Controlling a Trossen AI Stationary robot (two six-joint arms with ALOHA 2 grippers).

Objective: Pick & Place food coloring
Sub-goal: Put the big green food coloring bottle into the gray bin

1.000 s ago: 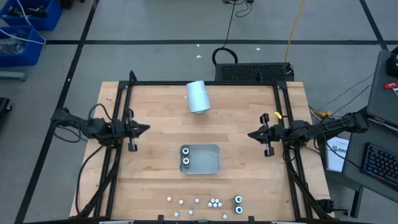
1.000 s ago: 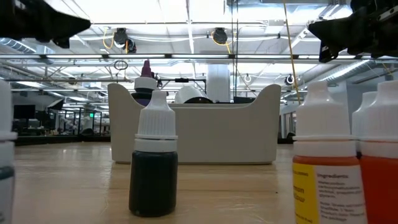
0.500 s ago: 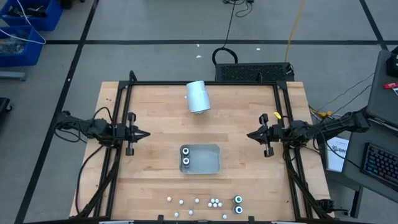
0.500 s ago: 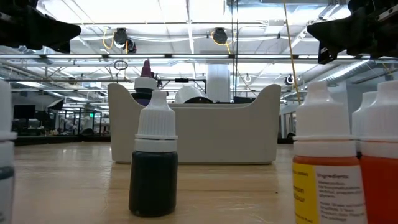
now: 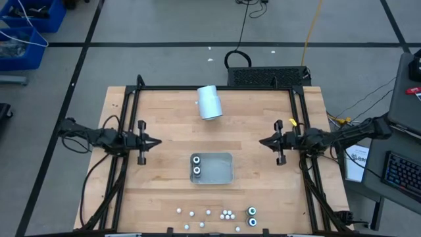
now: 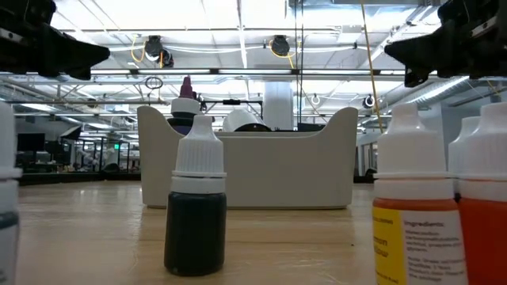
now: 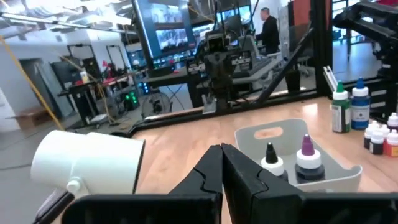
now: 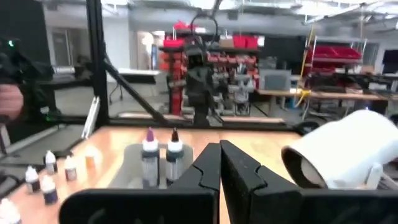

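Note:
The food coloring bottles stand in a loose row (image 5: 217,213) along the table's near edge; in the low view a dark one (image 6: 195,204) and an orange one (image 6: 412,214) stand close. Two more bottles (image 5: 196,166) stand upright in the grey tray (image 5: 220,168) at mid-table. My left gripper (image 5: 159,141) hovers shut above the table's left part, level, pointing toward the tray's side. My right gripper (image 5: 261,141) hovers shut at the right, facing it. Both wrist views show shut fingertips (image 7: 221,149) (image 8: 219,147) with nothing between them.
A pale cylinder (image 5: 209,103) lies on its side near the table's far edge. Black frame rails (image 5: 125,151) run along the left and right sides. Bare wood lies between each gripper and the tray. A person (image 7: 269,28) shows far off in the room.
My left gripper has sunk a little toward the table, staying level and shut. The bottles and the tray have kept their places.

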